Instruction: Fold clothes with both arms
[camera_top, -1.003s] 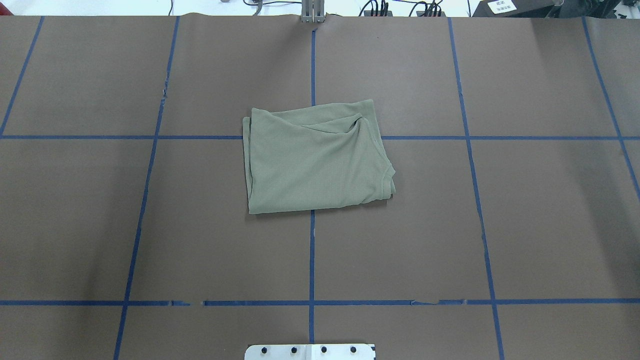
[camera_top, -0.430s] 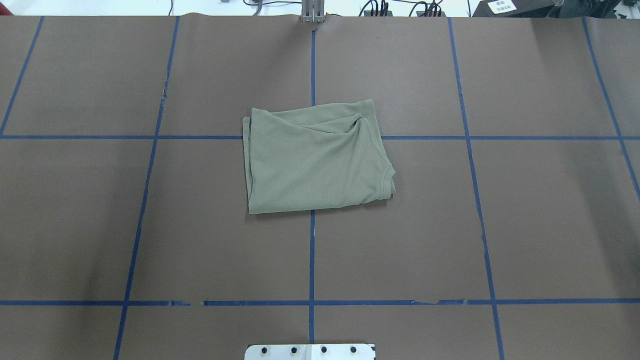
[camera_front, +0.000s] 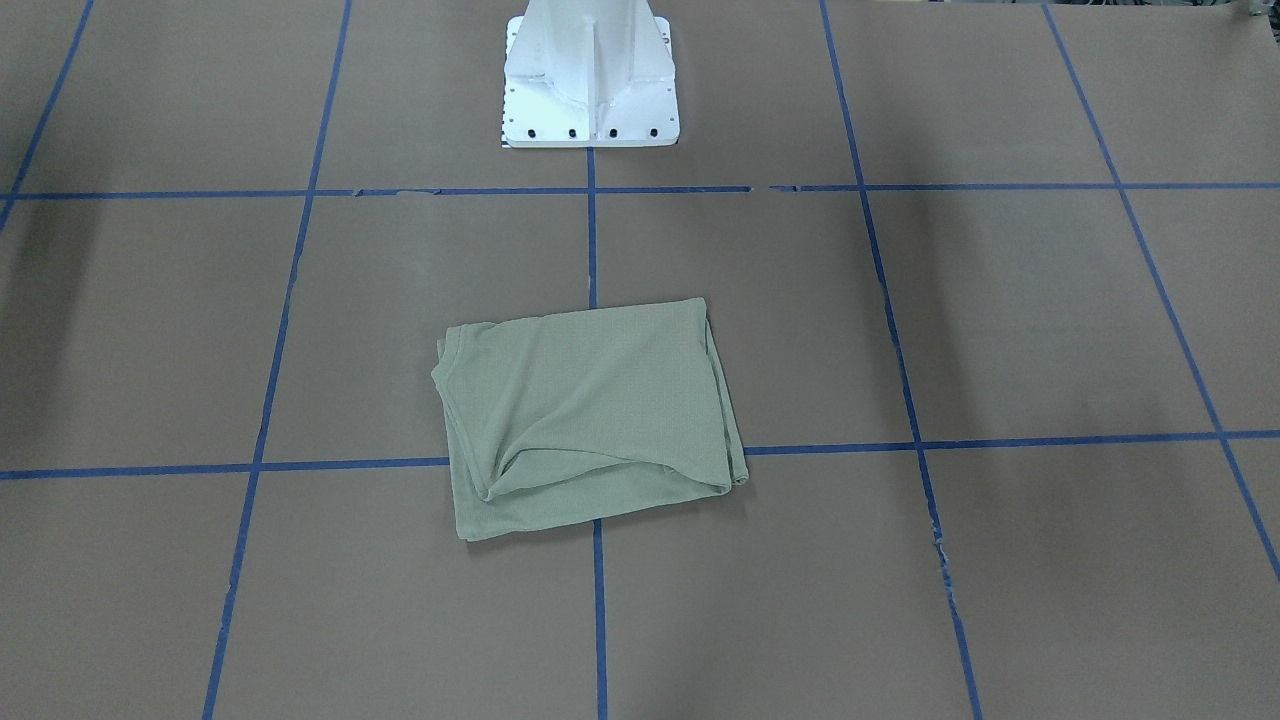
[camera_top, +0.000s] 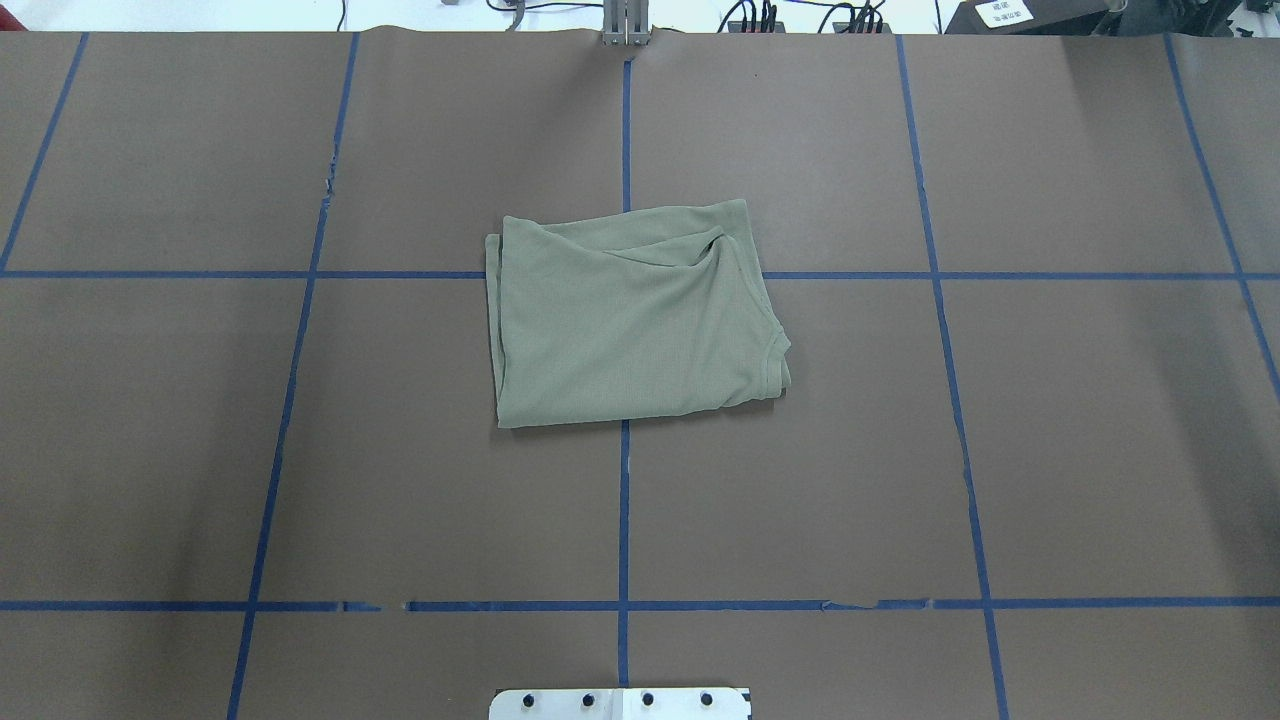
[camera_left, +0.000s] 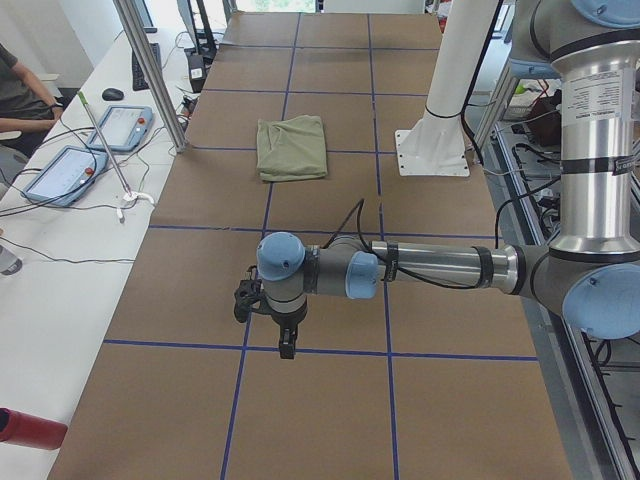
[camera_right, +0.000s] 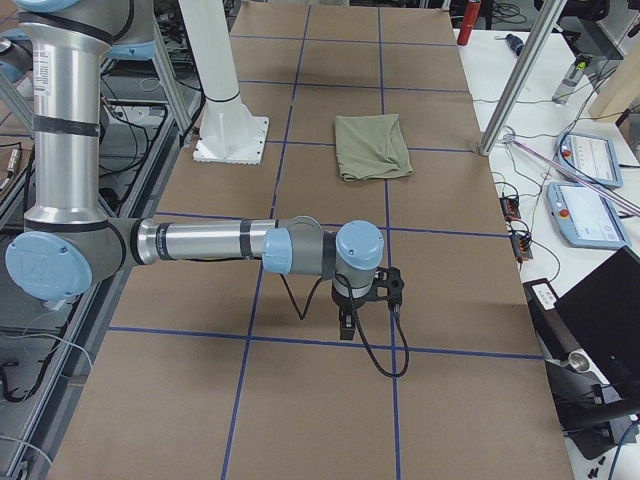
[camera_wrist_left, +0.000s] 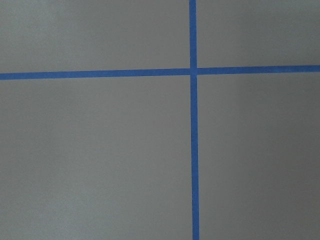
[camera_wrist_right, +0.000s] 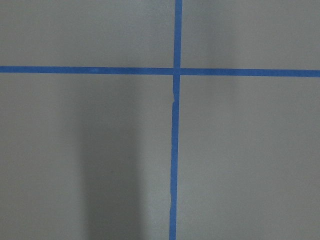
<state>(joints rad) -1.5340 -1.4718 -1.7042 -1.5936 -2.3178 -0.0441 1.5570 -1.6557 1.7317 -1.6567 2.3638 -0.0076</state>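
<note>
I see the shirt (camera_top: 630, 320) folded into a rough rectangle mid-counter (camera_top: 1050, 450), lying over a crossing of blue tape lines (camera_top: 624, 520). In the overhead view its collar corner is at 4 o'clock and a crease runs toward 1 o'clock. The white pedestal (camera_front: 590, 90) stands at 6 o'clock from it. My left hand (camera_left: 287, 345) and right hand (camera_right: 347, 328) hang fingers-down, well apart from the shirt. Only side views show them, so I cannot tell whether either is released or clenched.
</note>
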